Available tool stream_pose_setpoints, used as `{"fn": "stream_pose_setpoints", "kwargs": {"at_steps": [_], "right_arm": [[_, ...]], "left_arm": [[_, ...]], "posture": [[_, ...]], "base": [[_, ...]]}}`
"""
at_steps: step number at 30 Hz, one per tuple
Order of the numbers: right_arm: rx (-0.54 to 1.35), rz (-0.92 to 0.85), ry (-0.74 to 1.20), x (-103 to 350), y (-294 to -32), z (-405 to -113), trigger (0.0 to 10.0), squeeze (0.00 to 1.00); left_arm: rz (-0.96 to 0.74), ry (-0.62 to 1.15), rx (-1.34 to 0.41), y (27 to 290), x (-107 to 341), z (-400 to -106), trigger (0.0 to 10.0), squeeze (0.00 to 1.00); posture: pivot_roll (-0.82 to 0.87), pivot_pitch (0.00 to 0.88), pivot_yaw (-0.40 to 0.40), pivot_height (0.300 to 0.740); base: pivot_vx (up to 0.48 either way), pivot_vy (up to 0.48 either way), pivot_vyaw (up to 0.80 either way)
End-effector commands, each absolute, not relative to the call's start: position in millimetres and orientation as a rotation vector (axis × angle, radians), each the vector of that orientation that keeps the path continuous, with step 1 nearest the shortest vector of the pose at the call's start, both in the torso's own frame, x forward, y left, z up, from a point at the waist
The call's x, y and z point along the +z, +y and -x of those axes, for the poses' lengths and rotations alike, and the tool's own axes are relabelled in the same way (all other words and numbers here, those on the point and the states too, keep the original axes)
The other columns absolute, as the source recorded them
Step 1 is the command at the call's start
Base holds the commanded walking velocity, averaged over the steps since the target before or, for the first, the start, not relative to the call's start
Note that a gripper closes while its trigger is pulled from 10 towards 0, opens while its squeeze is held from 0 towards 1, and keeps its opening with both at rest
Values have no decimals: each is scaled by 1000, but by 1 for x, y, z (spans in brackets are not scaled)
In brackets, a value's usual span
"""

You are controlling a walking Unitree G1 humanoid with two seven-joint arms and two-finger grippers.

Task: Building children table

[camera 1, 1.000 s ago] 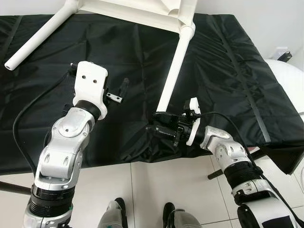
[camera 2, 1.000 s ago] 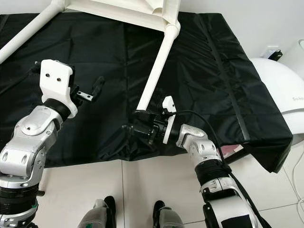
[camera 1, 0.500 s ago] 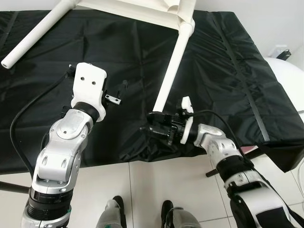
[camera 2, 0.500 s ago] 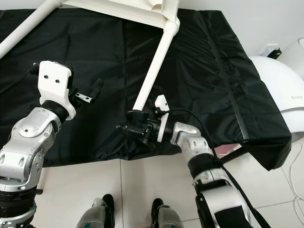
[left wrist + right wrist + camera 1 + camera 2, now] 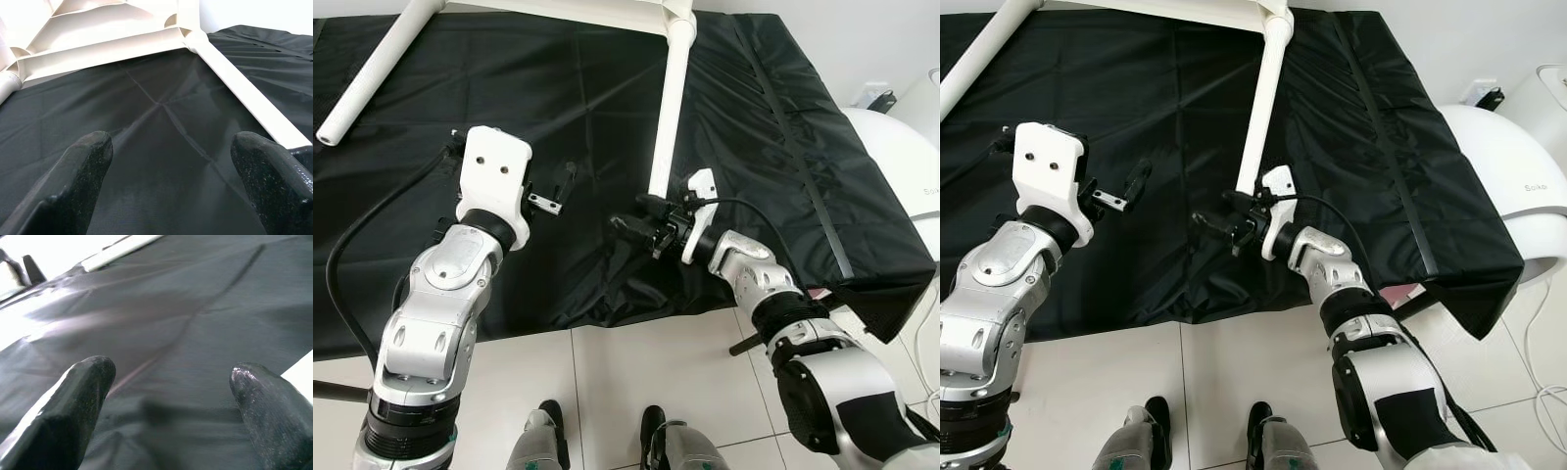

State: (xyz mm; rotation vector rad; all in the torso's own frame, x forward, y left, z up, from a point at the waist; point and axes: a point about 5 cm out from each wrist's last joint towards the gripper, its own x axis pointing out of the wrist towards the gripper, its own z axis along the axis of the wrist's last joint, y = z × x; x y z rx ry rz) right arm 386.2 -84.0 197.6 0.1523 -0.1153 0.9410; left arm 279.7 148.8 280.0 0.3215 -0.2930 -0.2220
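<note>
I see the white table leg (image 5: pixel 668 108) slanting down from the upturned table frame (image 5: pixel 98 29) onto the black-covered desk (image 5: pixel 803 147). My right gripper (image 5: pixel 631 227) sits released just beside its free end; my left gripper (image 5: pixel 560 188) hovers released, well apart.

Both head views look steeply down on the black cloth (image 5: pixel 558 108) from above. Each wrist view skims low and close over that same cloth between its own fingers.

Right gripper (image 5: pixel 628 226) beside table leg (image 5: pixel 668 110) end.
</note>
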Motion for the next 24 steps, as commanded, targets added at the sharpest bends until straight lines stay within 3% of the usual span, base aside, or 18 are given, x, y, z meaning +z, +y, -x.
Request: {"fn": "stream_pose_setpoints", "kwargs": {"at_steps": [1,8,10,13,24], "right_arm": [[888,-135,-125,200,-92,-390,10000,0],[618,7,-107,206,-140,-403,10000,0],[618,7,-107,206,-140,-403,10000,0],[497,74,-115,215,-168,-406,10000,0],[342,132,-139,231,-202,-408,10000,0]], "left_arm": [[-329,-289,-213,148,277,-277,10000,0],[-331,-298,-227,148,279,-279,10000,0],[-331,-298,-227,148,279,-279,10000,0],[-336,-300,-231,149,280,-279,10000,0],[-338,-297,-233,151,280,-279,10000,0]], "posture": [[146,321,-124,740],[127,304,-102,740],[127,304,-102,740],[123,305,-90,740],[122,309,-78,740]], "base": [[0,0,0],[0,0,0],[0,0,0],[0,0,0],[0,0,0]]}}
